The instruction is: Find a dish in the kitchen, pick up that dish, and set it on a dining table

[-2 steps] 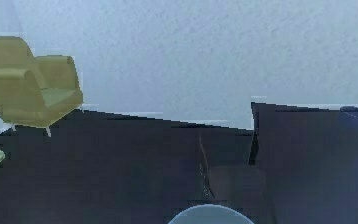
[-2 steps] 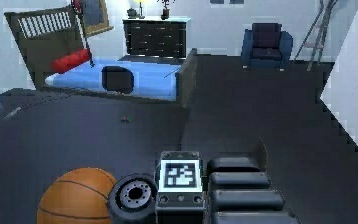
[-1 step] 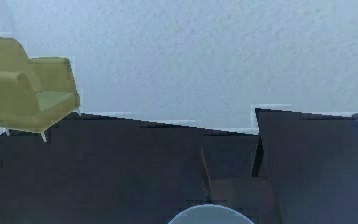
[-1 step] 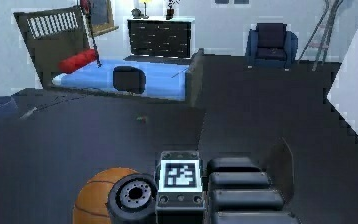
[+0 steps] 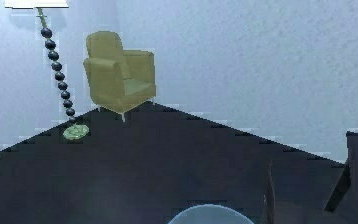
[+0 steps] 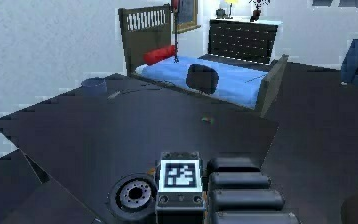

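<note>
Room first: pale blue walls (image 5: 247,60), dark floor (image 5: 167,160); no kitchen fittings.

Arm side view, far: a bed (image 6: 202,80) with a blue cover, and a dark dresser (image 6: 245,40) behind it.

Forward view: an olive armchair (image 5: 119,75) far left, a beaded floor lamp (image 5: 59,75) just left of it, and dark furniture (image 5: 357,170) at the near right edge.

The arm (image 6: 237,190) lies along the bottom edge. The gripper (image 6: 137,196) sits left of the marker (image 6: 182,175), its far end unclear, so I cannot tell whether the fingers hold anything.

I cannot tell the dish's bearing from the fingers, or which room it is in.

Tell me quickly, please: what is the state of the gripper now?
Gripper: its far end cannot be made out, so whether it holds anything cannot be told.
</note>
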